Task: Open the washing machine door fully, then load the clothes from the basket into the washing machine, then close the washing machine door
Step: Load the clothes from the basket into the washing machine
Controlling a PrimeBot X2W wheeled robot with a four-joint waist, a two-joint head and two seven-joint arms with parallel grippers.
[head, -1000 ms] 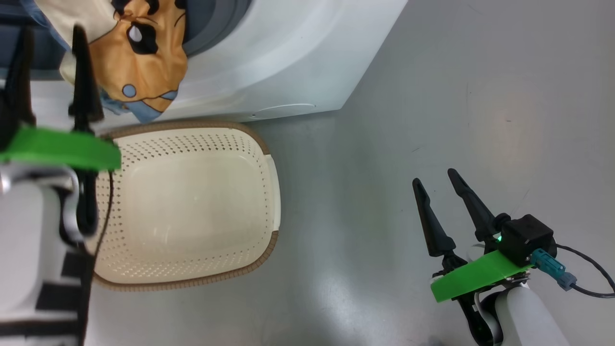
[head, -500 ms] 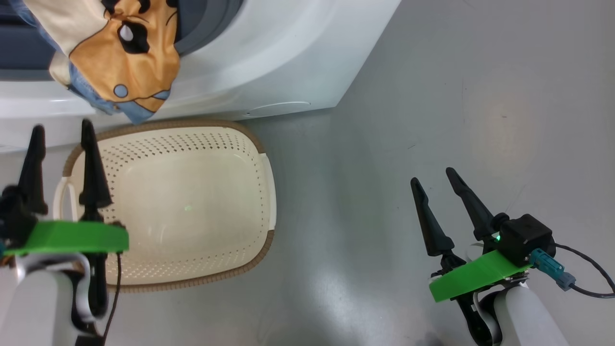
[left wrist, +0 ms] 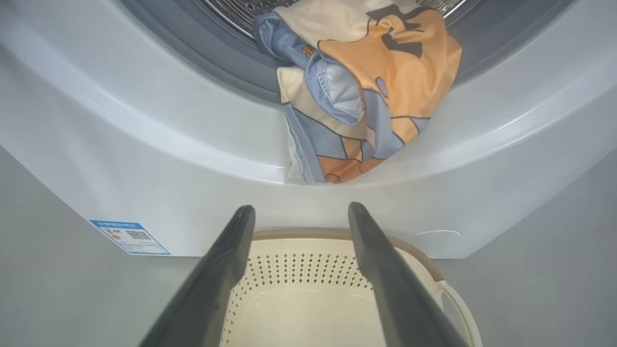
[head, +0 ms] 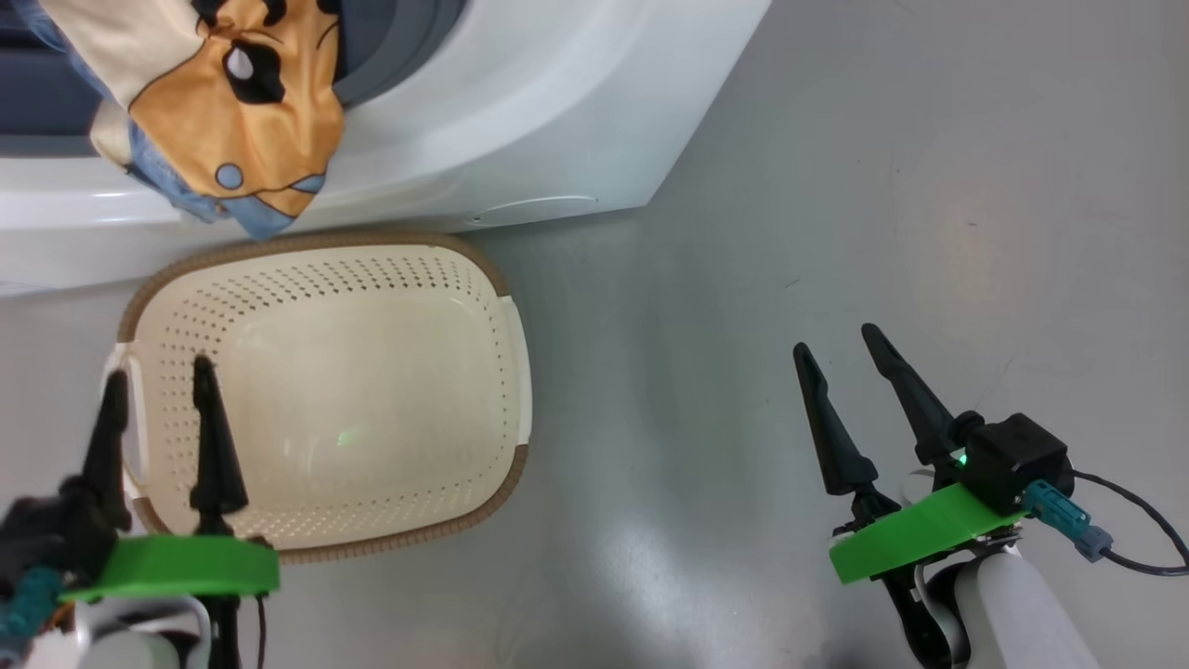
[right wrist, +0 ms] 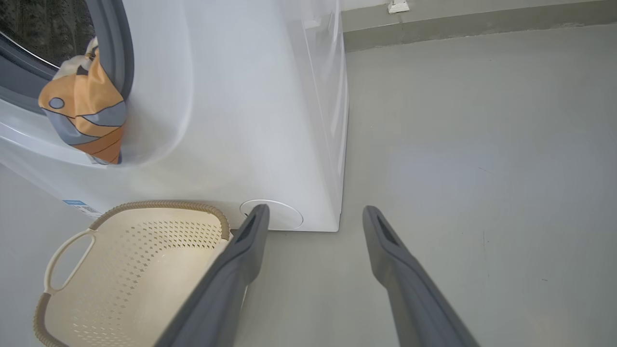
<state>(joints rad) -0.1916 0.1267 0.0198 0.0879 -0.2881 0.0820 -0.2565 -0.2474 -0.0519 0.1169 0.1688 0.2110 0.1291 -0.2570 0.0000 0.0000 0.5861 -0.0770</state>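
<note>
The clothes (head: 223, 102) hang out of the white washing machine (head: 520, 102) over the lip of its opening, orange, cream and light blue; in the left wrist view the clothes (left wrist: 366, 91) spill from the steel drum past the grey gasket. The washing machine door is out of view. The cream basket (head: 372, 390) stands on the floor below the opening with nothing in it. My left gripper (head: 156, 379) is open over the basket's left handle end, holding nothing. My right gripper (head: 836, 339) is open above bare floor to the right, holding nothing.
Grey floor (head: 836, 186) spreads to the right of the machine. A blue label (left wrist: 129, 236) is stuck low on the machine's front. A round white cap (right wrist: 274, 215) sits near the machine's bottom corner. The wall base (right wrist: 482, 24) runs behind.
My left gripper has drawn back from beside the hanging clothes to over the basket's near left end, open throughout. The camera shifted slightly. The right arm has not moved.
</note>
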